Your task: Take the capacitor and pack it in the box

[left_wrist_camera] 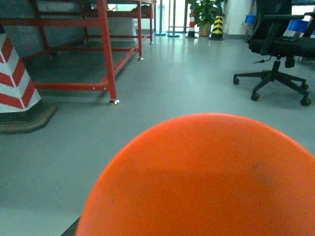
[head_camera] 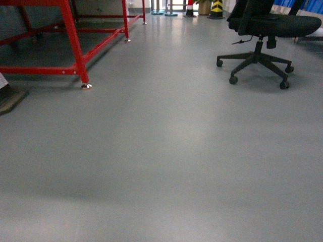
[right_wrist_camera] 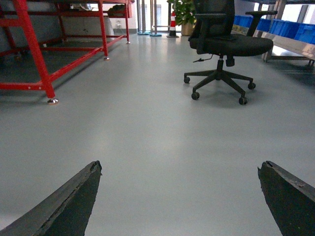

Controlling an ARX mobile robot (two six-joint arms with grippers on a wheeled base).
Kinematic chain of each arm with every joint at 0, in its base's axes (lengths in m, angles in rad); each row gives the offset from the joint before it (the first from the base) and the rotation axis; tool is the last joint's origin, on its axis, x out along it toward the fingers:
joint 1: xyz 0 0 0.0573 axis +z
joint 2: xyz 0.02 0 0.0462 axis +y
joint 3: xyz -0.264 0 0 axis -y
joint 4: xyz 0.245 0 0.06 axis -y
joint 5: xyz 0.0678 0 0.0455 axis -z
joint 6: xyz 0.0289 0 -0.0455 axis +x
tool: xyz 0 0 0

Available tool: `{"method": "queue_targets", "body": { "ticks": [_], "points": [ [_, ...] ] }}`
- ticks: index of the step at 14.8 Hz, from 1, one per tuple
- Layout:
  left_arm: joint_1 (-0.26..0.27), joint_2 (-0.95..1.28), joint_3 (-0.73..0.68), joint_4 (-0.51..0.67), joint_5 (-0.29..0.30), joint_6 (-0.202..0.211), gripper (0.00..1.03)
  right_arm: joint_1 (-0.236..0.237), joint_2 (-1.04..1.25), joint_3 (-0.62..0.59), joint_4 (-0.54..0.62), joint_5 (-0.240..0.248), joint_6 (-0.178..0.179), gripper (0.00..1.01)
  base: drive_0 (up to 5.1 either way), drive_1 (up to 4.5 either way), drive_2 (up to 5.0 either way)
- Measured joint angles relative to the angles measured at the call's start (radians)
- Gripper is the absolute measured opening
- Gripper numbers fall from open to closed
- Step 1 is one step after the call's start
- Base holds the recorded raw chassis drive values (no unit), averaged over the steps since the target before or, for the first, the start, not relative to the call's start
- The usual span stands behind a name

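Collision risk: you face an office chair [head_camera: 262,35]; right gripper [right_wrist_camera: 179,196] fingers spread wide, left holding an orange ball.

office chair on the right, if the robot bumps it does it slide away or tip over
The office chair probably rolls rather than tips: it stands on a wide star base with casters, on the smooth, glossy floor. It might also swivel on its single central column. Its weight cannot be told, though the padded seat and armrest suggest it is not light.
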Motion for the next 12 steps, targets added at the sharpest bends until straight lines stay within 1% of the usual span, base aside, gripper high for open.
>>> {"method": "queue_targets", "body": {
  "ticks": [12],
  "points": [
    [0.0, 0.0, 0.0, -0.002, 0.0, 0.0, 0.43, 0.0, 0.0, 0.0, 0.003, -0.001, 0.0, 0.98, -5.0, 2.33, 2.3]
  ]
}}
